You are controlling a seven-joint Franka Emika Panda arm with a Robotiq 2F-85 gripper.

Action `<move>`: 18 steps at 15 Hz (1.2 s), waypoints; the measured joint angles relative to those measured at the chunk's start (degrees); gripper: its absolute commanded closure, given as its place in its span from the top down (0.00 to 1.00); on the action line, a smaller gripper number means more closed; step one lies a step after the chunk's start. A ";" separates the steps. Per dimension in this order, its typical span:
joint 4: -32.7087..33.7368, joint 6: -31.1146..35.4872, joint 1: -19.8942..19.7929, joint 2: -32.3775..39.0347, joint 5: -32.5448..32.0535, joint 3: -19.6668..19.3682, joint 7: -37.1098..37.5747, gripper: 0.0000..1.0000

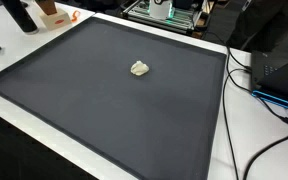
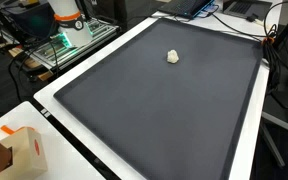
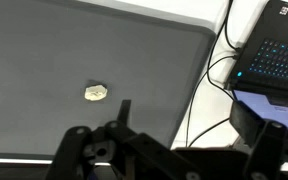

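Observation:
A small white crumpled lump lies on a large dark grey mat in both exterior views. It also shows in the wrist view, left of and beyond my gripper. The mat covers most of a white table. My gripper shows only in the wrist view, at the bottom edge. Its two dark fingers are spread wide with nothing between them, and it hovers high above the mat's edge and the white table strip. It is out of view in both exterior views.
An open laptop with black cables sits on the table beside the mat; it also shows in an exterior view. The robot base stands by one mat edge. A cardboard box sits at a table corner.

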 measured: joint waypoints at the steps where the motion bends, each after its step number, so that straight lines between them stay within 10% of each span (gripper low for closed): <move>1: 0.02 0.00 0.00 0.00 0.00 0.00 0.00 1.00; 11: 0.17 0.78 -1.47 0.93 -0.04 -1.16 -0.03 1.00; 18: 0.25 12.32 -7.74 14.24 1.20 -7.90 -0.63 1.00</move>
